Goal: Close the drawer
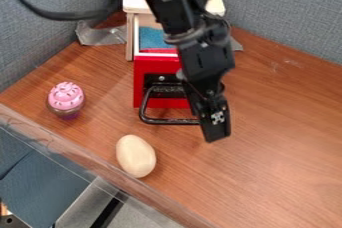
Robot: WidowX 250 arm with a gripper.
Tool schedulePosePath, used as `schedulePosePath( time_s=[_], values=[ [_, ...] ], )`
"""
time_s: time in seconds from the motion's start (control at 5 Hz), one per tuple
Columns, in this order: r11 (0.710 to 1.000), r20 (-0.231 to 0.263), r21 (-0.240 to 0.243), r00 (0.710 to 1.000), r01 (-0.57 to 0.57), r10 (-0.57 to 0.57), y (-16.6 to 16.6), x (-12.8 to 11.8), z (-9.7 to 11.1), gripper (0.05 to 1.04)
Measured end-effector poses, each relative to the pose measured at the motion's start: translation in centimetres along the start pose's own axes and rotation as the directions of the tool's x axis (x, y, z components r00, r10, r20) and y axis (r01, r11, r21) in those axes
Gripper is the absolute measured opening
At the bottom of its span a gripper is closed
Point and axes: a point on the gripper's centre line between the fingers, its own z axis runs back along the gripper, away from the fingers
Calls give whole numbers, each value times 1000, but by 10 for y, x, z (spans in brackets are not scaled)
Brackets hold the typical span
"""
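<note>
My black gripper (217,124) hangs over the handle (168,121) of a red drawer (157,67), which stands pulled out of its pale cabinet (131,2) on a wooden table (280,137); I cannot tell whether the tool is clenched or released. A pink-frosted toy cupcake (66,97) and a cream-colored egg (135,156) lie nearby.

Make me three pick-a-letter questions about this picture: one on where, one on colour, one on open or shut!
1. Where is the pink-topped toy cupcake?
A) On the brown wooden table, left of the red boxy drawer in the picture
B) Inside the drawer
C) On the floor

2. What colour is the smooth egg-shaped toy?
A) Green
B) Blue
C) Cream

3. How is the drawer?
A) Shut
B) Open
C) Upside down

Answers:
1 A: it stands on the wood.
2 C: its surface is pale cream.
3 B: blue shows inside it.
</note>
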Motion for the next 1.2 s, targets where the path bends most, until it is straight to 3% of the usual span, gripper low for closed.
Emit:
schedulePosePath(
  time_s=[0.2,0.4,0.6,0.8,1.0,1.2],
  values=[
    [991,-121,-125,992,-52,37,2,-4,-15,999],
    [977,-186,-189,981,-95,59,5,-3,-22,999],
    [965,-214,-239,975,-109,57,3,-5,-27,999],
    [968,-218,-228,974,-108,57,3,-2,-27,999],
    [984,-249,-170,968,-58,14,3,-8,-38,999],
    [998,-258,-12,965,55,-56,0,-10,-44,999]
  ],
)
